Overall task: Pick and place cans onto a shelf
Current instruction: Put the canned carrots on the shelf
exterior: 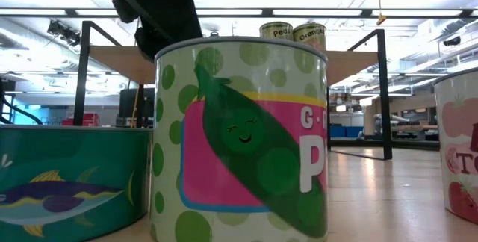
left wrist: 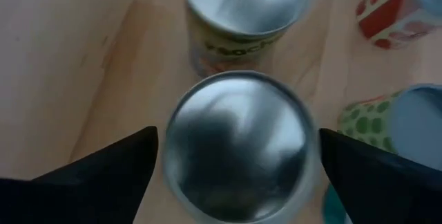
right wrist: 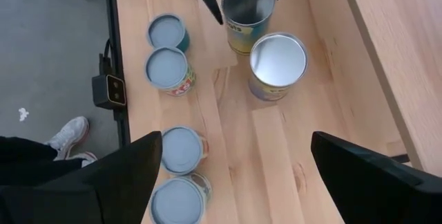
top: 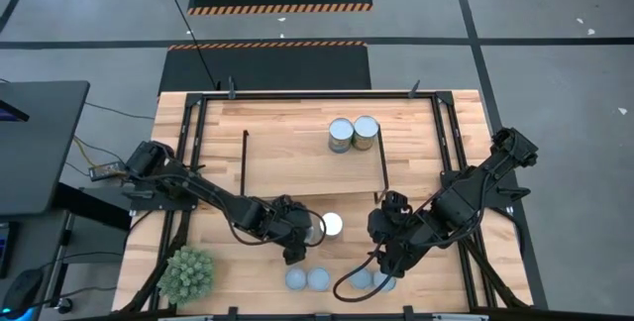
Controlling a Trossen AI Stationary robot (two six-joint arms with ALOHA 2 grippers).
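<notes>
Both end effectors sit low in the high view: we see the left end effector [top: 310,230] spread open around a shiny-topped can [top: 313,228], just left of a second bright can [top: 332,225], though the arm hides most of the enclosed one. At lower right the right end effector [top: 384,262] also stands open, empty, over the bluish-topped cans [top: 307,279] lined along the bench [top: 466,113] front edge; its cable and fingers cover part of the right-hand pair. Two cans [top: 354,134] stand touching on the shelf [top: 287,153] at upper centre. A green plant ball [top: 187,273] lies at lower left.

In the low view a pea-labelled can [exterior: 240,136] fills the middle, a fish-labelled can [exterior: 71,175] is cut off at the left edge and a tomato-labelled can [exterior: 459,149] at the right. Behind, the two shelf cans peek over the board; the dark left arm enters at upper left.

In the left wrist view, open fingers [left wrist: 103,175] flank the blurred silver top, not touching it as far as we can judge.

In the right wrist view, wide-apart fingers [right wrist: 103,182] frame the bench, four bluish tops at left, two silver cans at top, the farther one between the other arm's fingers. A shoe [right wrist: 69,135] shows on the floor at left.
</notes>
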